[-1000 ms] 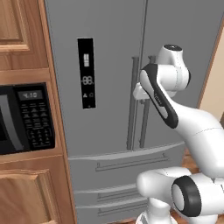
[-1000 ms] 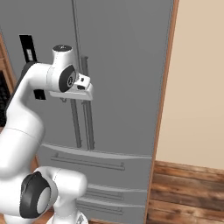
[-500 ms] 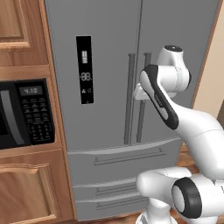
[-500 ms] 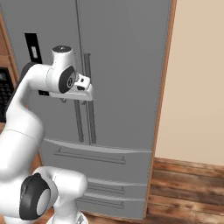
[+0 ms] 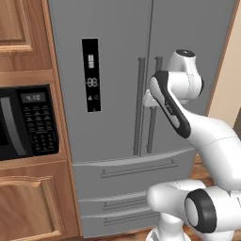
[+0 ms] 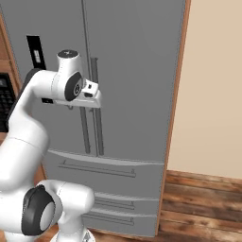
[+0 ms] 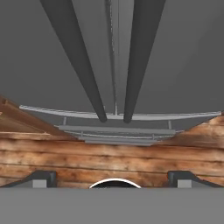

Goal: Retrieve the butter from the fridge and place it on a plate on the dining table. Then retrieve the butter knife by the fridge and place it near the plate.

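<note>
The fridge point(image 5: 117, 56) is a tall grey steel French-door unit with both doors closed and a black display panel point(image 5: 90, 75). Its two long vertical handles point(image 5: 140, 106) point(image 6: 98, 127) run side by side at the door seam. My gripper point(image 6: 87, 101) is raised at mid-door height just in front of these handles. In the hand view the handles point(image 7: 140, 57) stretch away ahead and my gripper point(image 7: 113, 178) is open, with nothing between its fingertips point(image 7: 41, 177). The butter, plate, dining table and butter knife are out of view.
A black microwave point(image 5: 28, 122) sits in wooden cabinets left of the fridge. Fridge drawers point(image 5: 136, 169) lie below the doors. A beige wall point(image 6: 212, 85) and wooden floor point(image 6: 203, 203) are to the right.
The whole picture has shifted slightly sideways, so the base has moved a little. The arm keeps its pose by the handles and the jaws stay open.
</note>
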{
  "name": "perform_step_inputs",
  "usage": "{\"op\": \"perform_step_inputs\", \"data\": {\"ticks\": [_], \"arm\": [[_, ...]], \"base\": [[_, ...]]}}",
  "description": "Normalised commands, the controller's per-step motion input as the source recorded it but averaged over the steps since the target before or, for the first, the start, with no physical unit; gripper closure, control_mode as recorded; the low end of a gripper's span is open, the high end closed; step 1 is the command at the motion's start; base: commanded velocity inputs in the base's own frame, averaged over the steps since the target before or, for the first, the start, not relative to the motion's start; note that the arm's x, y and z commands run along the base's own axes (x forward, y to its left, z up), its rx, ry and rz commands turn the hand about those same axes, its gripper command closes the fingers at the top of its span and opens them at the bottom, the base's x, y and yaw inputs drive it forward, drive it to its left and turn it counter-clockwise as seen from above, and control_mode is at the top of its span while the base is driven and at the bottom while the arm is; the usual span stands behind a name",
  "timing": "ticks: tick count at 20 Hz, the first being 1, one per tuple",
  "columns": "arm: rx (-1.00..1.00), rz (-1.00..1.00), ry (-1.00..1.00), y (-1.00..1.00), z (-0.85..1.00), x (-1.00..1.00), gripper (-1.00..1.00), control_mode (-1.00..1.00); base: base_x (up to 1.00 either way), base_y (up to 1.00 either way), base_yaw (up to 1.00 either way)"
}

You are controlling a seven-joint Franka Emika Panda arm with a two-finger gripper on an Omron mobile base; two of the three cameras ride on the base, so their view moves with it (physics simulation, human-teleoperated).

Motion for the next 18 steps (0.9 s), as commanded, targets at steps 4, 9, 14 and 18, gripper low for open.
{"op": "perform_step_inputs", "data": {"ticks": [4,9,14,18], "arm": [[0.00,-0.01,-0.12,0.00,-0.08,0.26,-1.00,-1.00],[0.00,-0.01,-0.03,0.00,0.00,0.16,-1.00,-1.00],[0.00,-0.02,-0.05,0.00,-0.01,0.20,-1.00,-1.00],[0.00,-0.01,0.00,0.10,0.00,0.19,-1.00,-1.00]], "base": [[0.00,0.00,0.00],[0.00,0.00,0.00],[0.00,0.00,0.00],[0.00,0.00,0.00]]}}
